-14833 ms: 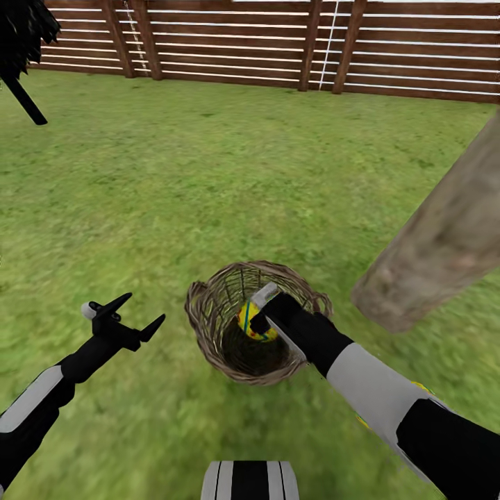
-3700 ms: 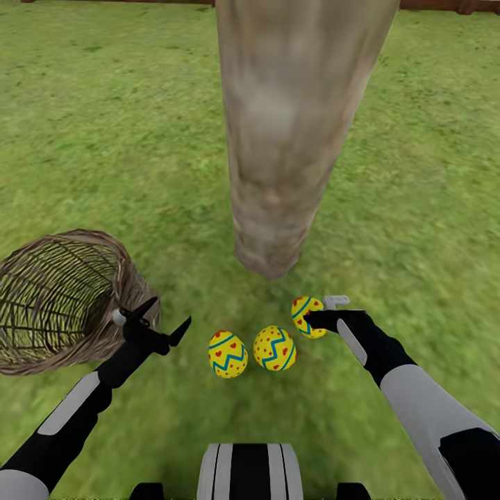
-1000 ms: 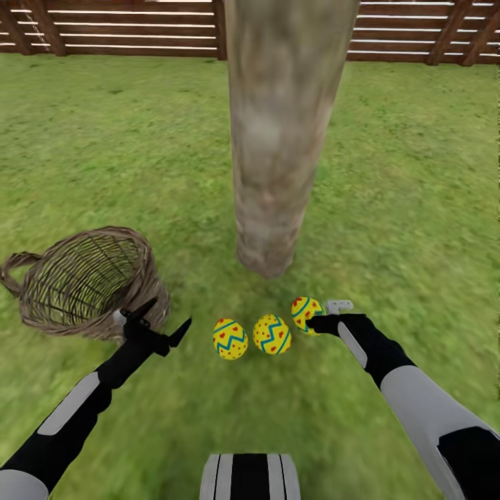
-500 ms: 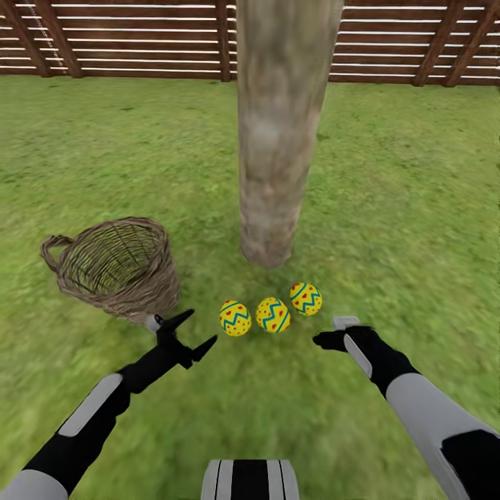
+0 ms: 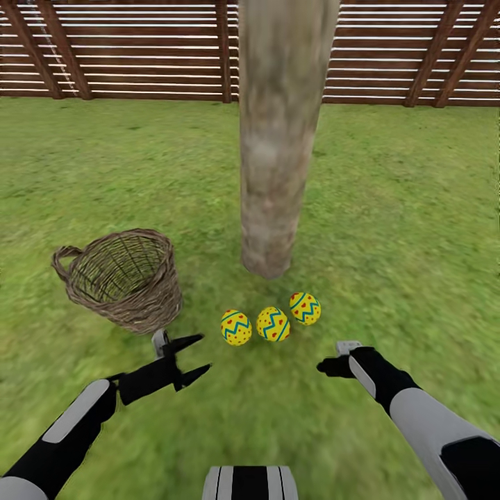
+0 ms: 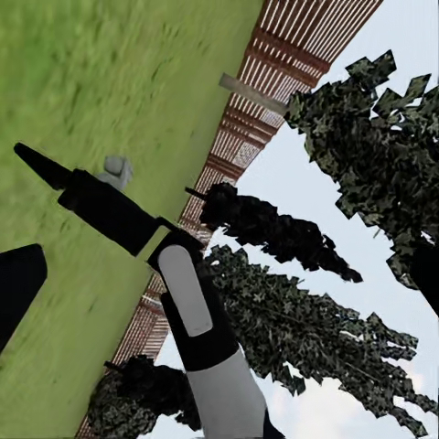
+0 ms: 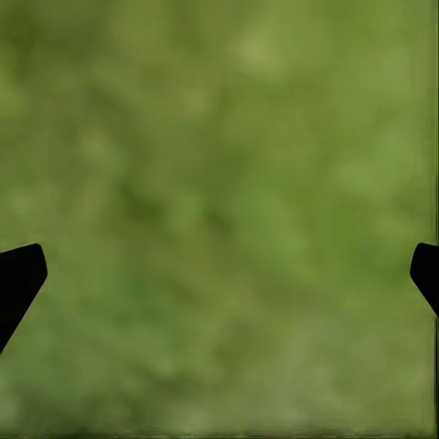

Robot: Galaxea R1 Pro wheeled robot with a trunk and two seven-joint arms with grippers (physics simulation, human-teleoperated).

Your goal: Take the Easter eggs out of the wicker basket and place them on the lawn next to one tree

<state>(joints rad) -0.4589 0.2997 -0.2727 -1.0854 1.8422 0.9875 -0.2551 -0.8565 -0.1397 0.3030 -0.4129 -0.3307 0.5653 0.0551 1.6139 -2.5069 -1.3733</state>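
While both claws gape empty, left claw (image 5: 196, 354), right claw (image 5: 331, 357), three Easter eggs (image 5: 273, 323) beside tree (image 5: 278, 139)

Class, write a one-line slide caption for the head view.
Three Easter eggs lie on the lawn beside the tree; the wicker basket stands empty, both end effectors open.

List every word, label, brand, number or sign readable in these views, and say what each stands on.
There is no readable text in any view.
The three yellow Easter eggs with blue zigzag bands and red dots carry only a pattern, no letters.
The brown woven wicker basket, the grey-brown tree trunk and the brown slatted wooden fence bear no marks.
The left pincer and right pincer show no label.
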